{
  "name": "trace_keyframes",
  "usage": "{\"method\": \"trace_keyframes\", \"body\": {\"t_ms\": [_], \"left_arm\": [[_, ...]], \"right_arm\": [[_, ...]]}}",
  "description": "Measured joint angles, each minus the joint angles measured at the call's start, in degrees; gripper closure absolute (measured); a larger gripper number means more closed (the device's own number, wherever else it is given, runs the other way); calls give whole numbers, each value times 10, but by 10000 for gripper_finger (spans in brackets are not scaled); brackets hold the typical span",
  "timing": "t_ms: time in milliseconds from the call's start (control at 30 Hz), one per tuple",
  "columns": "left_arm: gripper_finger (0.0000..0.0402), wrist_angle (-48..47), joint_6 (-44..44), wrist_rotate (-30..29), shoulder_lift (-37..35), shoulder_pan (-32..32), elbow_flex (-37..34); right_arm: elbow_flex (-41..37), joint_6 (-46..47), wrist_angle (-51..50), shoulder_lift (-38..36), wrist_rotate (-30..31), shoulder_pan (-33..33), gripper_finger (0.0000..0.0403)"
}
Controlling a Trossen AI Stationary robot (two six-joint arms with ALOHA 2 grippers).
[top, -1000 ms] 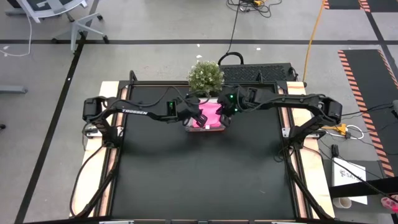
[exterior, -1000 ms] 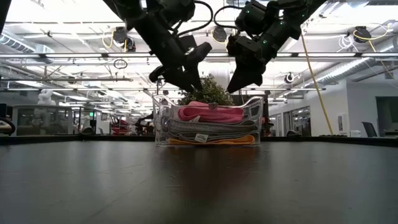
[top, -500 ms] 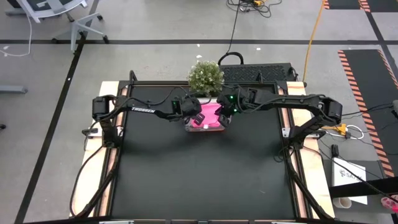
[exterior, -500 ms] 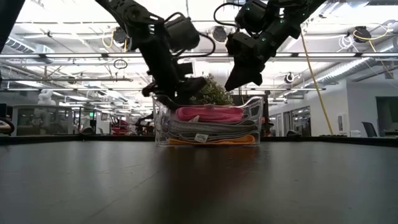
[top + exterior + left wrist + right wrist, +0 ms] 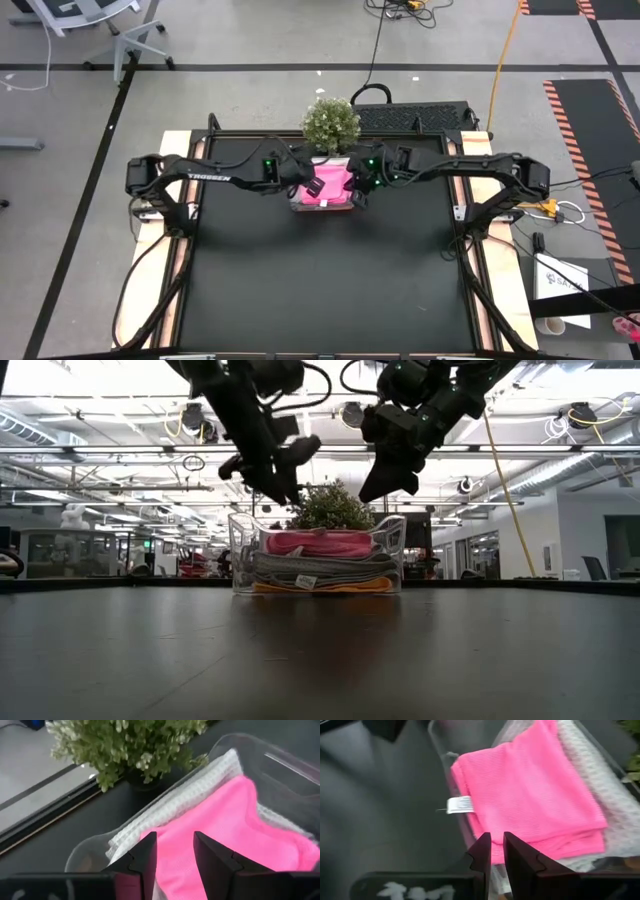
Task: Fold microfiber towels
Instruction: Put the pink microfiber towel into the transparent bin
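Observation:
A clear plastic tub [image 5: 296,203] stands at the table's far middle with a stack of folded towels in it. A bright pink towel [image 5: 530,795] lies on top, light grey ones [image 5: 320,568] are under it, and an orange-yellow one [image 5: 320,587] is at the bottom. My left gripper [image 5: 285,485] hangs a little above the tub's left end, its fingers a short way apart and empty. In the left wrist view [image 5: 175,837] it looks down on the pink towel. My right gripper [image 5: 372,488] hangs above the tub's right end, its fingers almost together and empty.
A small potted plant [image 5: 330,122] stands right behind the tub at the table's far edge. The black table top [image 5: 320,290] stretches bare from the tub to the near edge. A white tag [image 5: 459,805] sticks out of the pink towel's edge.
My left gripper has gone down to the tub's left end, then up again and a little toward the table's left edge. The tub with its towels has slid a short way toward the table's left, still upright. My right gripper has stayed above the tub's right end.

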Motion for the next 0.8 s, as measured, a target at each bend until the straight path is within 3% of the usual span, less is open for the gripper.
{"method": "trace_keyframes", "body": {"t_ms": [200, 333, 500, 600, 800], "left_arm": [[270, -30, -1, -16, -25, -14, -1], [275, -72, -3, -22, -50, -31, -1], [342, -162, -13, -41, -93, -55, -2], [390, -156, -11, -40, -112, -65, -9], [389, -142, -10, -31, -115, -74, -11]], "right_arm": [[0, 1, -4, 3, 21, 17, 368], [-5, -16, -26, -9, 51, 19, 398], [-7, -18, -48, -63, 88, 10, 402], [-24, -10, -5, -85, 41, 13, 402], [-51, 20, 75, -41, -29, 25, 403]]}}
